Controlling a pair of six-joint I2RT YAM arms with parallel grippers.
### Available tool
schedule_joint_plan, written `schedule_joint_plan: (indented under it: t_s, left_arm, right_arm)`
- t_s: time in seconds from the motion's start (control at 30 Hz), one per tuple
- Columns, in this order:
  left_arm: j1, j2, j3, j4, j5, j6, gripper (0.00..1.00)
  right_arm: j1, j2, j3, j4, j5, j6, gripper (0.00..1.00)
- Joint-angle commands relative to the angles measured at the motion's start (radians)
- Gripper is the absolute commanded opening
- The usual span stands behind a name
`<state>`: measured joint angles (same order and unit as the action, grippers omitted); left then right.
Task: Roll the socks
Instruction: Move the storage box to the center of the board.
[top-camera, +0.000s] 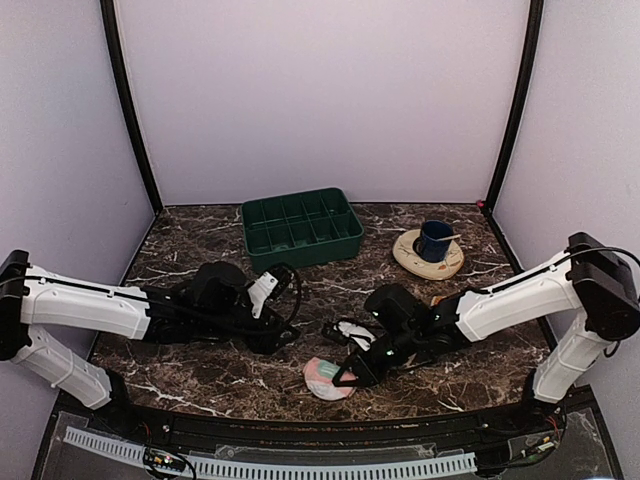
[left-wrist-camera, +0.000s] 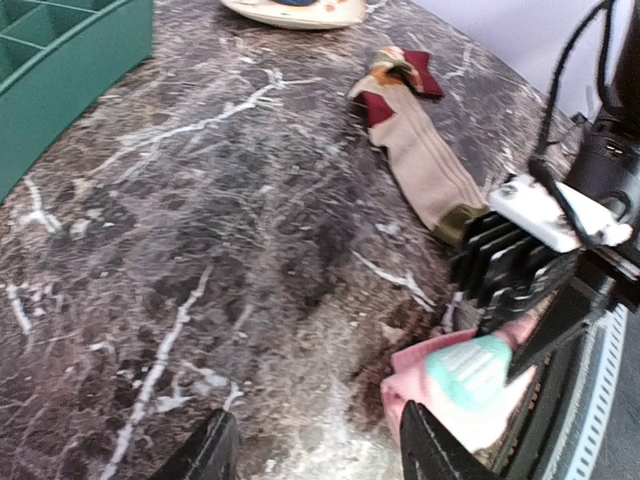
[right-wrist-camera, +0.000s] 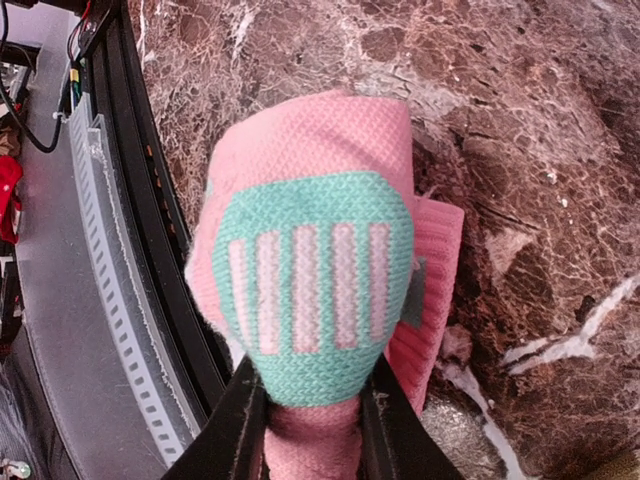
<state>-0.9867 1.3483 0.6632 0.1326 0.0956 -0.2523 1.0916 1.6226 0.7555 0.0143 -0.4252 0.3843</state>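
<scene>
Dark marble table (top-camera: 190, 235) underlies everything: right gripper (right-wrist-camera: 310, 400) pinches the folded pink sock (right-wrist-camera: 310, 260) between its fingers; left gripper (left-wrist-camera: 318, 450) hangs parted and empty beside it, tan sock (left-wrist-camera: 420, 165) lying beyond, green tray (top-camera: 300, 228) farther back.

Bright even light, soft shadows, left wrist pic sl. blurry.

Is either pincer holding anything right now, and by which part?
The right pincer grips the pink sock at its bunched end, just under the teal striped patch. The left pincer is open and holds nothing.
</scene>
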Motion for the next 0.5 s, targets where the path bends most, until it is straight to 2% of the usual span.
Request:
schedule_joint_plan:
  t_s: [0.0, 0.17, 0.37, 0.47]
  left_arm:
    - [-0.003, -0.035, 0.027, -0.026, -0.162, -0.034, 0.59]
    - [0.032, -0.075, 0.056, -0.040, -0.337, -0.064, 0.66]
    - [0.219, -0.107, 0.085, -0.037, -0.366, -0.140, 0.66]
    - [0.278, -0.104, 0.118, -0.038, -0.426, -0.134, 0.69]
  right_arm:
    - [-0.018, -0.065, 0.016, 0.032, -0.023, 0.033, 0.00]
    - [-0.044, -0.097, 0.015, 0.063, -0.040, 0.063, 0.00]
    - [-0.082, -0.124, 0.038, 0.079, -0.040, 0.088, 0.00]
    - [-0.100, -0.131, 0.057, 0.081, -0.027, 0.088, 0.00]
